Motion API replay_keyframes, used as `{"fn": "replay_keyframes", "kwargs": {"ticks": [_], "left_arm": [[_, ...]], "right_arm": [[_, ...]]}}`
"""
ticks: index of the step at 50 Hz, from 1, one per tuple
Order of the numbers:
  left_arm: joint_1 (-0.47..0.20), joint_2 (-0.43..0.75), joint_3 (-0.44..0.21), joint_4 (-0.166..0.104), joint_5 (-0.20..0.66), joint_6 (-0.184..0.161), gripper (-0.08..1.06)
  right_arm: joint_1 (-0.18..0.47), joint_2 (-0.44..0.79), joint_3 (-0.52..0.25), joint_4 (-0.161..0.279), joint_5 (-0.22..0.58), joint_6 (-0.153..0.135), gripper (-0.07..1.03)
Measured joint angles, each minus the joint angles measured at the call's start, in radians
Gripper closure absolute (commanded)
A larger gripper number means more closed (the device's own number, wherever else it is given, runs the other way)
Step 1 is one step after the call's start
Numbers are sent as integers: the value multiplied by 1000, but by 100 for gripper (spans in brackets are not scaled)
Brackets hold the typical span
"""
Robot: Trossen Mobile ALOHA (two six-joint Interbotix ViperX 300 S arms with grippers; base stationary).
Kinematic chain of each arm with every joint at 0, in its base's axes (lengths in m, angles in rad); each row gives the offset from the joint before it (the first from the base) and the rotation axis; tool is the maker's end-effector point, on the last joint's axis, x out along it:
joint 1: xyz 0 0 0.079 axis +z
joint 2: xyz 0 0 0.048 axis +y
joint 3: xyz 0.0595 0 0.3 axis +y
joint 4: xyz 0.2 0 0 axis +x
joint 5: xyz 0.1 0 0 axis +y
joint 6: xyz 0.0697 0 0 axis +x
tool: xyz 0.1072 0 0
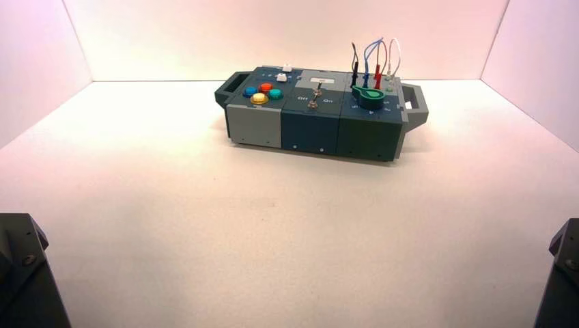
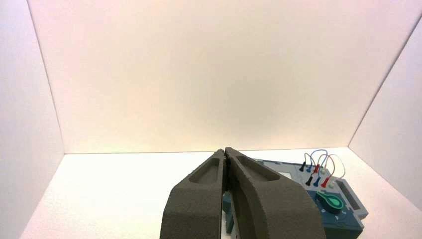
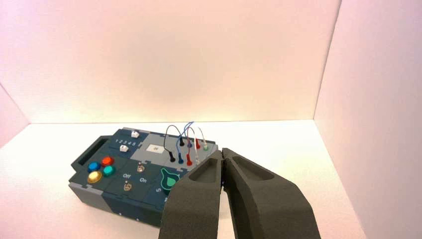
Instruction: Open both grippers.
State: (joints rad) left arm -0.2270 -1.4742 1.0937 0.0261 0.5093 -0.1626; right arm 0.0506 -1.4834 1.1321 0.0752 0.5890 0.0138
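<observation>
Nearest the cameras, both arms sat parked at the near corners of the table, well short of the box, which suits a task that asks only for the fingers to part and needs no reach. The left gripper, a pair of dark grey moulded fingers, was pressed shut with its tips touching and nothing between them. The right gripper, of the same build, was likewise closed tip to tip on nothing. Neither had yet been opened, so the whole task appeared still to be done.

Beyond them lay a wide stretch of bare white tabletop. Farther off stood the blue-and-grey plastic box with carrying handles at both ends, apart from both arms. On its top were a cluster of round coloured buttons, a small metal toggle switch, a green knob, and looped wires rising from sockets.

Plain white walls closed the space behind and on both sides.
</observation>
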Motion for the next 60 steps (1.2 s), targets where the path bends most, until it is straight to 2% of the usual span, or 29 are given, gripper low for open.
{"fn": "replay_keyframes", "kwargs": {"ticks": [10,38,53,55,56,57,58,60], "left_arm": [[0,11,0,0,-8,14,101],[0,12,0,2,-8,15,101],[0,12,0,2,-2,12,101],[2,12,0,0,2,11,95],[2,14,0,0,9,11,86],[0,14,0,0,12,11,71],[0,15,0,-2,14,11,62],[0,18,0,-2,20,11,18]], "right_arm": [[0,5,0,2,0,0,99],[0,12,0,3,3,0,99],[26,40,0,5,2,-3,98],[26,40,-2,5,2,-2,92],[28,40,0,3,2,-3,85],[28,38,0,5,2,-3,81],[28,38,0,5,2,-3,72],[29,40,0,3,-3,-2,51]]}}
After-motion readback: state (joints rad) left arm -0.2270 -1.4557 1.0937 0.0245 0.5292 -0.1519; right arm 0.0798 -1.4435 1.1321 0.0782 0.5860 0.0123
